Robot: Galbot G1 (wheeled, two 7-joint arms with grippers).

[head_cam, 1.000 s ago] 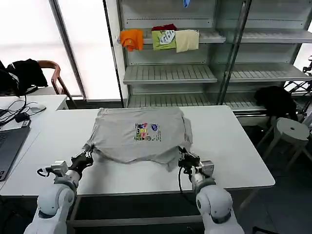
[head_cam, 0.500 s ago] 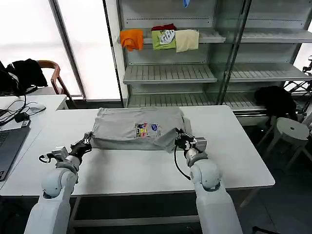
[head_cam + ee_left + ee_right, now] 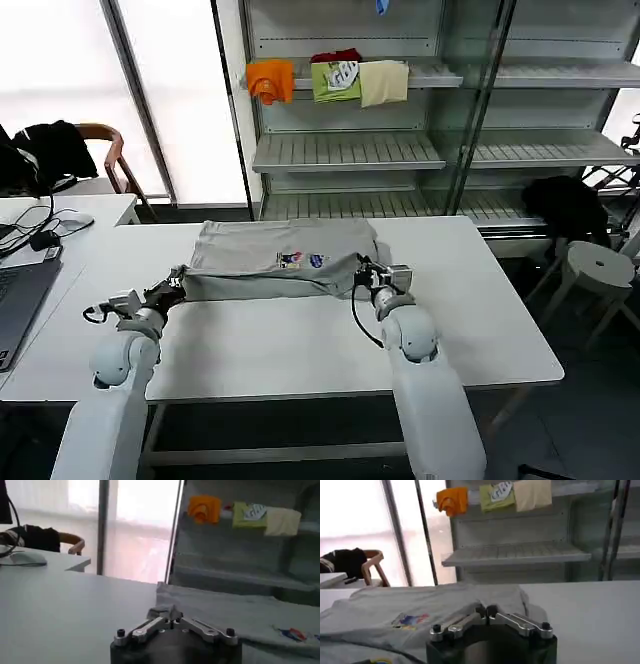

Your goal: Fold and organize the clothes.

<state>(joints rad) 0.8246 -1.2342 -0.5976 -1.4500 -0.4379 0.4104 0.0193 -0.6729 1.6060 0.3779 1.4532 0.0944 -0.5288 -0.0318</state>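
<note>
Looking at your setup rn, quick rundown:

T-shirt: light-grey tee (image 3: 285,260) lies on the white tabletop (image 3: 300,340), toward the far edge, near edge doubled back over itself so the chest print (image 3: 300,261) is partly covered. Print also shows in the right wrist view (image 3: 410,620).

Left tool: your left tool (image 3: 172,288) sits at the tee's near-left corner, low over the tabletop. Fingers pressed together w/ a bit of grey fabric pinched btwn the tips, clearest in the left wrist view (image 3: 167,614).

Right tool: your right tool (image 3: 366,272) is at the tee's near-right corner, also low. Fingers (image 3: 481,611) pressed together right at the fabric fold, so it's pinching the hem there.

Fabric btwn tools: folded edge runs roughly straight from one tool to the other, slight sag in the middle.

Shelf behind: metal rack (image 3: 350,150) past the tabletop, top shelf has small folded orange (image 3: 270,80), green (image 3: 335,80) and cream (image 3: 383,82) pieces side by side.

Off to your left: second desk w/ a laptop (image 3: 18,300) and cables, chair w/ a black garment (image 3: 55,150) draped on it.

Off to your right: round white stool (image 3: 598,268), well apart from the tabletop.
</note>
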